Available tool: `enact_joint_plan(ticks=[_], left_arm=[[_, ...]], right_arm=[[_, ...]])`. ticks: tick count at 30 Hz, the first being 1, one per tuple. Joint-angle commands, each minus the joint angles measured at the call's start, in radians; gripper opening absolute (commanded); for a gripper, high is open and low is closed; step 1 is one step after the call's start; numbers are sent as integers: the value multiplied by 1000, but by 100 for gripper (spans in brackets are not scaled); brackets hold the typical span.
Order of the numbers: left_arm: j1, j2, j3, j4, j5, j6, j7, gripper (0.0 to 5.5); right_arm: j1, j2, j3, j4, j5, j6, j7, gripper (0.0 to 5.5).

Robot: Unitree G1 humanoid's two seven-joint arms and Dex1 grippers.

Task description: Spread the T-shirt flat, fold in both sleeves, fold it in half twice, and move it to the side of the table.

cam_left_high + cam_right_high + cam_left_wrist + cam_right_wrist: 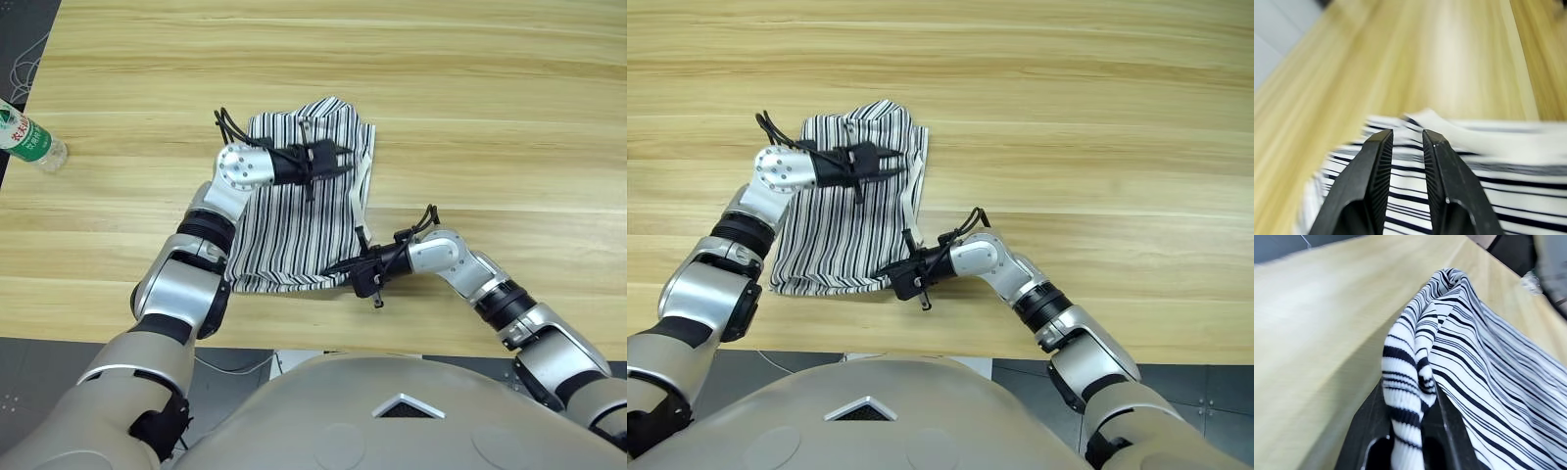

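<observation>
Right pincer (345, 268) grips T-shirt (294, 220) on wooden table (490, 117).

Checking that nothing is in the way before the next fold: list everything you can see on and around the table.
T-shirt: one, black-and-white striped, partly folded, on the table's near left part.
Bottle: one, clear plastic with a green label, standing at the table's left edge.
Table: one, light wood, under everything.
Cables: count unclear, pale, on the dark floor past the table's far left corner.
Left tool: one, black, over the T-shirt's far part, fingers slightly apart with nothing between them.
Right tool: one, black, at the T-shirt's near right corner, shut on its fabric.
</observation>
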Motion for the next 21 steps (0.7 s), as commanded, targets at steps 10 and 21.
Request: enact_joint_plan(ticks=[10,21], left_arm=[[105,117,58,-27,-28,99,-71,112],[231,192,93,-91,-69,124,-136,112]], right_arm=[[153,-221,-79,-320,164,211,150,15],[160,-230,-101,-348,181,251,181,15]])
